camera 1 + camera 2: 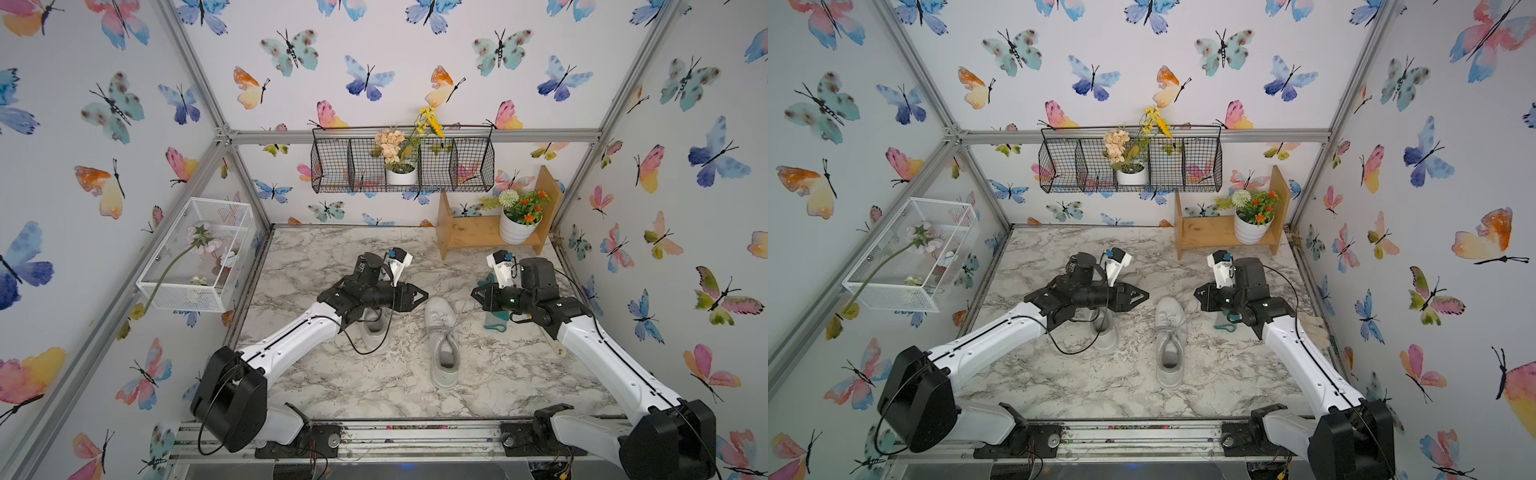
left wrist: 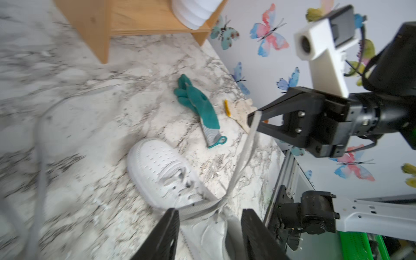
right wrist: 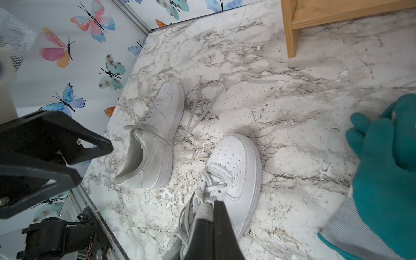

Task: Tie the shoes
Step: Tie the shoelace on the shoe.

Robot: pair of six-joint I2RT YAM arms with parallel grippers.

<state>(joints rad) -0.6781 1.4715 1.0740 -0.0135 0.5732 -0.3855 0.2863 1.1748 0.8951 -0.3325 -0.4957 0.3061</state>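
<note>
Two white shoes stand on the marble table [image 1: 332, 386]. The right-hand shoe [image 1: 442, 340] points its toe to the back. Much of the left-hand shoe [image 1: 374, 330] is hidden under my left arm in both top views; the right wrist view shows that shoe [image 3: 155, 144] with loose laces [image 3: 202, 105] trailing on the table. My right gripper [image 1: 476, 296] is shut on a lace [image 2: 244, 155] of the right-hand shoe, stretched up from its knot. My left gripper [image 2: 209, 216] hangs open over the same shoe, and another lace [image 2: 198, 208] lies across its gap, not pinched.
A teal glove [image 2: 198, 105] lies under the right gripper, with a small yellow thing [image 2: 227, 108] and a beige glove [image 1: 1312, 328] near the right wall. At the back right stands a wooden shelf [image 1: 478, 237] with a flower pot [image 1: 517, 228]. Wire baskets [image 1: 199, 257] hang on the walls.
</note>
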